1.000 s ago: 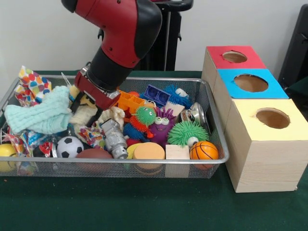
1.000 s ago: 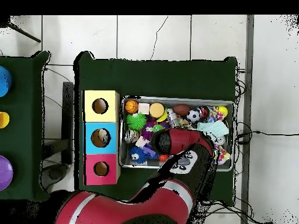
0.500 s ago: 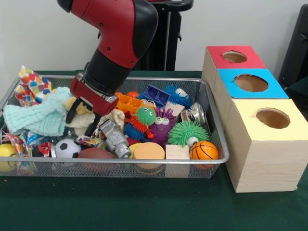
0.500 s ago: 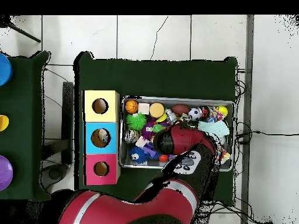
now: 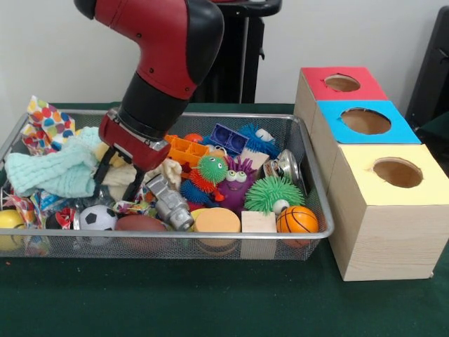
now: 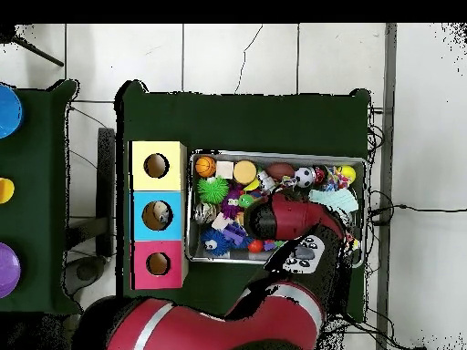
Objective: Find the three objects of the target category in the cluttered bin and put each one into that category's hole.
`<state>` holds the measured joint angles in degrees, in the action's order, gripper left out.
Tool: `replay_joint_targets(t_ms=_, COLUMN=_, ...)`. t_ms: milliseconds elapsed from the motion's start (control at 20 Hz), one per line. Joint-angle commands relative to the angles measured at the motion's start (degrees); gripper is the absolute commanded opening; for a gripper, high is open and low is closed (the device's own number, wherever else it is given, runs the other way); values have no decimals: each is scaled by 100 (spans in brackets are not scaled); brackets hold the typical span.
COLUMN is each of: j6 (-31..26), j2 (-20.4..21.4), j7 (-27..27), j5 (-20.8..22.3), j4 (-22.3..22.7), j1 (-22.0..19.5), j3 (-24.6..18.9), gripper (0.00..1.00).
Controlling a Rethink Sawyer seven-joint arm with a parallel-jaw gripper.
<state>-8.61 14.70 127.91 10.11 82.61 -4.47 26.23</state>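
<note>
Front view: a wire mesh bin (image 5: 309,161) full of toys sits on a green desk (image 5: 210,302). The red arm's tool (image 5: 114,180) hangs w/ its two black fingers (image 5: 102,168) spread open, empty, just above a cream cloth (image 5: 125,174) near the bin's left-center. Along the bin's front edge lie a soccer ball (image 5: 93,217), a brown football (image 5: 139,224), a mini basketball (image 5: 297,219); a yellow ball (image 5: 10,219) sits at the front-left corner. Beside the bin's right edge stand three boxes w/ round holes: red (image 5: 342,83), blue (image 5: 365,121), yellow (image 5: 397,173). Overhead view: the arm (image 6: 292,219) covers the bin's center, so the tool is hidden; the basketball (image 6: 205,166) sits in the bin corner nearest the yellow box (image 6: 156,165).
</note>
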Motion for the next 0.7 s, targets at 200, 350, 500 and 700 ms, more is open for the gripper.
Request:
replay_joint_targets(t_ms=200, j6=-435, j2=-273, j7=-190, j5=224, j4=-364, j1=-323, j3=-1096, gripper=100)
replay_joint_targets(t_ms=350, j6=-660, j2=-349, j7=-46, j5=51, j4=-225, j1=-435, j3=-1233, gripper=100)
replay_joint_targets(t_ms=500, j6=-870, j2=-411, j7=34, j5=-73, j4=-151, j1=-534, j3=-1346, gripper=100)
replay_joint_targets(t_ms=700, j6=-1118, j2=-514, j7=255, j5=-245, j4=-154, j1=-468, j3=-1224, gripper=100)
